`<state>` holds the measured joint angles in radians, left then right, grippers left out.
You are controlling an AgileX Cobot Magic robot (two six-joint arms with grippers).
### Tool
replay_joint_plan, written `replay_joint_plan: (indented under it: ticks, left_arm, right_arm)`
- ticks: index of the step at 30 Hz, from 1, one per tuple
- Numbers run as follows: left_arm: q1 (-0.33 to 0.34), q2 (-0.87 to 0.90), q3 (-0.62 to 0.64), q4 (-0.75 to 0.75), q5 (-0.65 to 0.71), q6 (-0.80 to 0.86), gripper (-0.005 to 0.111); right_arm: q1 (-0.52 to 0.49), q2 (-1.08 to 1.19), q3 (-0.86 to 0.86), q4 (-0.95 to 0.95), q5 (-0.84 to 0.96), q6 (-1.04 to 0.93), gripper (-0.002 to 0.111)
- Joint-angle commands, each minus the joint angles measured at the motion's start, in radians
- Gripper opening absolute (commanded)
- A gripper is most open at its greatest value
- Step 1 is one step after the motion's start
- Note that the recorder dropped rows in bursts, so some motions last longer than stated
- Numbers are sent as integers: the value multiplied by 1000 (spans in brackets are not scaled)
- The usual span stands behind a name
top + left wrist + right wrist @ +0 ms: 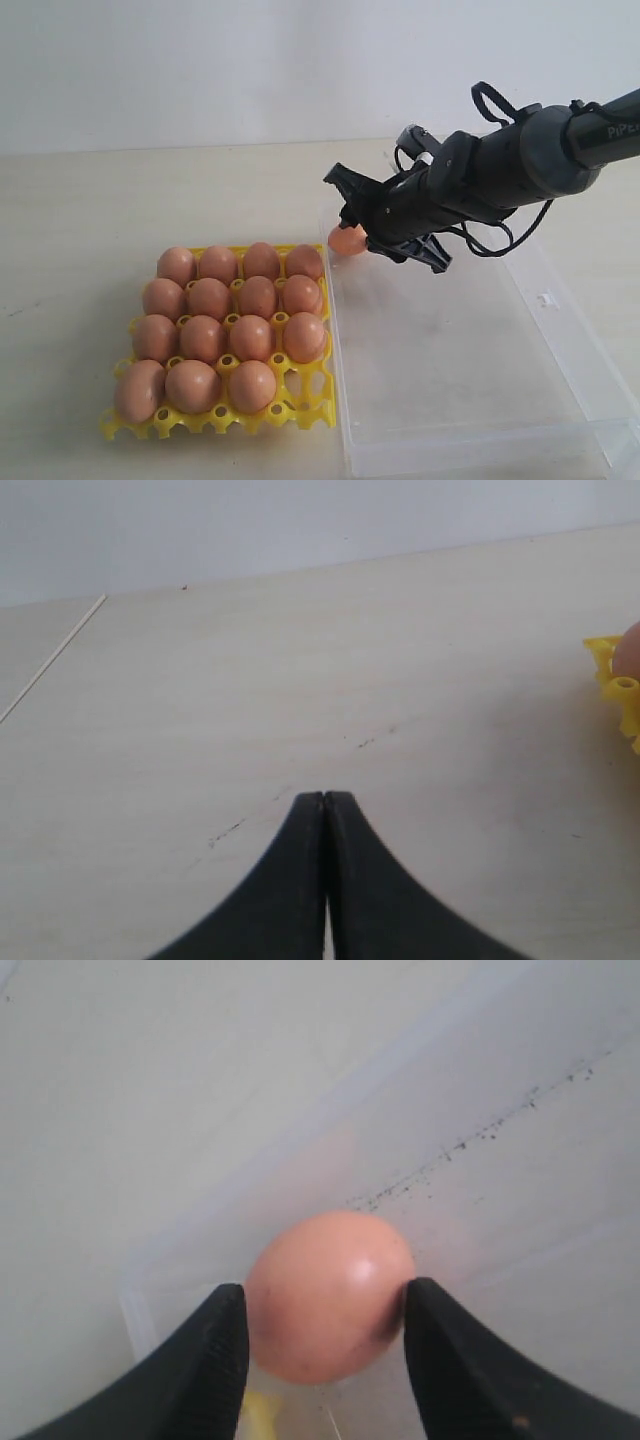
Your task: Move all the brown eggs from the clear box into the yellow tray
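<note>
My right gripper (352,232) is shut on one brown egg (345,242), down in the far left corner of the clear box (450,370), close to the yellow tray (300,405). In the right wrist view the egg (330,1295) sits between the two black fingers (215,1350), in the box corner (480,1210), with a bit of the yellow tray (255,1410) below. Several brown eggs (210,298) fill the tray; its front right cup is bare. No other egg shows in the box. My left gripper (325,798) is shut on nothing over bare table.
The box lies right beside the tray, its left wall (335,350) along the tray's right edge. A latch tab (546,298) sits on its right rim. The left wrist view catches a tray corner (610,670) and one egg (630,650) at the edge.
</note>
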<state>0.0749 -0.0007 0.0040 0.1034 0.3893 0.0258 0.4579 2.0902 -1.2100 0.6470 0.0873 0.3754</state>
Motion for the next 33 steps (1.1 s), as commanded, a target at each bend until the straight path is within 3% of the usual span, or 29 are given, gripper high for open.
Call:
replay_joint_plan:
  ticks: [1, 33]
  left_arm:
    - [-5, 1, -4, 0, -9, -2, 0]
    - [-5, 1, -4, 0, -9, -2, 0]
  right_arm:
    - [-7, 0, -7, 13, -18, -6, 48]
    - [-5, 72, -7, 17, -52, 20, 48]
